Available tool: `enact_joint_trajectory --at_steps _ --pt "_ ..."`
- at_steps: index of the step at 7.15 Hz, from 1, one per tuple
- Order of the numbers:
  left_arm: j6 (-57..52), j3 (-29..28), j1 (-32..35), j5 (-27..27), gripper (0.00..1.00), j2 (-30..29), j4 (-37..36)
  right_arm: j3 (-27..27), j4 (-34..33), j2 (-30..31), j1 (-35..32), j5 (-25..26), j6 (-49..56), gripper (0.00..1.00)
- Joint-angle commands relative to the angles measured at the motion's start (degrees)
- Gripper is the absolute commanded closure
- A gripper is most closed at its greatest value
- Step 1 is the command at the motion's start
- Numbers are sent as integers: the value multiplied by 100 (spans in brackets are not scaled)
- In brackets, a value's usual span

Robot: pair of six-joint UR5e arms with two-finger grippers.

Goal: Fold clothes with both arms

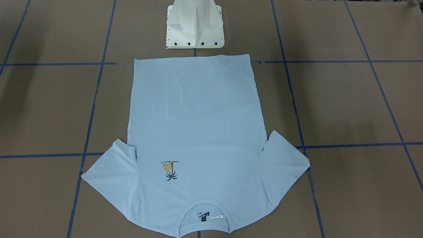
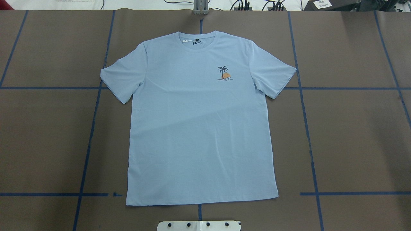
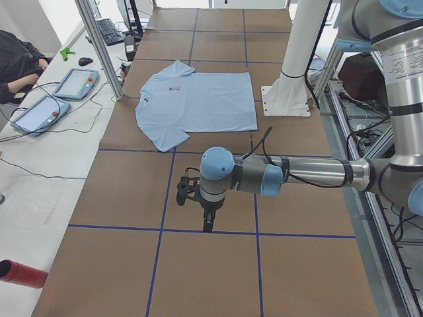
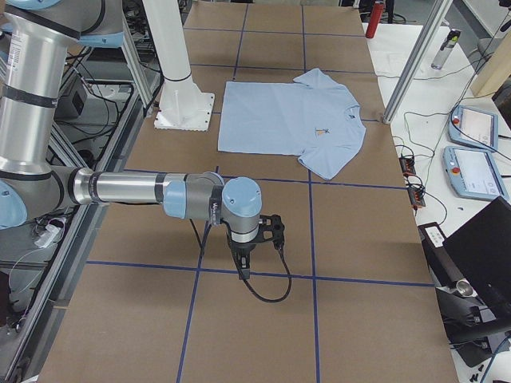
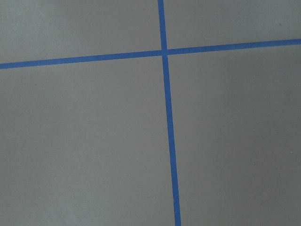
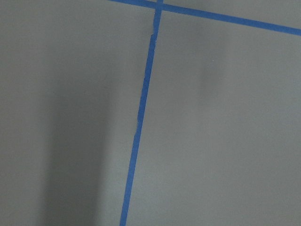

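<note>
- In the left side view the left arm [image 3: 291,175] fills the lower foreground, and the left gripper [image 3: 209,226] hangs over bare table near a tape crossing. From this angle I cannot tell whether its fingers are apart or together.
- In the right side view the right arm [image 4: 136,191] sits likewise in the foreground with the right gripper [image 4: 244,271] pointing down. Its finger state cannot be told either. Both wrist cameras show only table.
- Further back, well apart from both grippers, the T-shirt [image 2: 199,128] lies flat and face-up at the centre of the overhead frame. Both sleeves are spread. The palm-tree print [image 2: 224,73] and neck label [image 2: 196,41] are uncovered.
- I judge that folding has not begun: no sleeve, side or hem is turned over, and nothing is gripped. The whole job is left, from reaching the shirt to every fold.
- The hem lies just beside the white pedestal base [image 1: 195,26], at the top of the front view.
- The tabletop is brown paper [image 2: 353,134], marked into squares by blue tape [image 5: 164,52].
- Beyond the table edge, teach pendants [image 3: 76,82] rest on a white bench, with a seated operator [image 3: 20,66] at the upper left.
</note>
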State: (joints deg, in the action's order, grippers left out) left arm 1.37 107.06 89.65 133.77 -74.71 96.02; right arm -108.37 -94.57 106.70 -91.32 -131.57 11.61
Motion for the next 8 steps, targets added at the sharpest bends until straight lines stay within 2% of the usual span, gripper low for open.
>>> enact_joint_trajectory --at_steps 1,3,4,6,7,8 --pt "-13 8 -26 -9 0 0 13 0 9 0 9 -17 -1 0" --pt "-22 43 -26 70 0 0 22 -26 9 -122 26 -53 -35 0" --pt "-22 52 -44 70 0 -9 152 -26 9 -402 35 -96 -53 0" --pt "-22 -35 -44 -8 0 -113 1395 -26 17 -1095 140 -114 -88 0" --pt "21 -201 -44 -131 0 -497 1785 8 17 -1499 297 -62 -80 0" --pt "22 -542 -35 -228 0 -1040 2058 270 17 -2034 403 -35 -123 0"
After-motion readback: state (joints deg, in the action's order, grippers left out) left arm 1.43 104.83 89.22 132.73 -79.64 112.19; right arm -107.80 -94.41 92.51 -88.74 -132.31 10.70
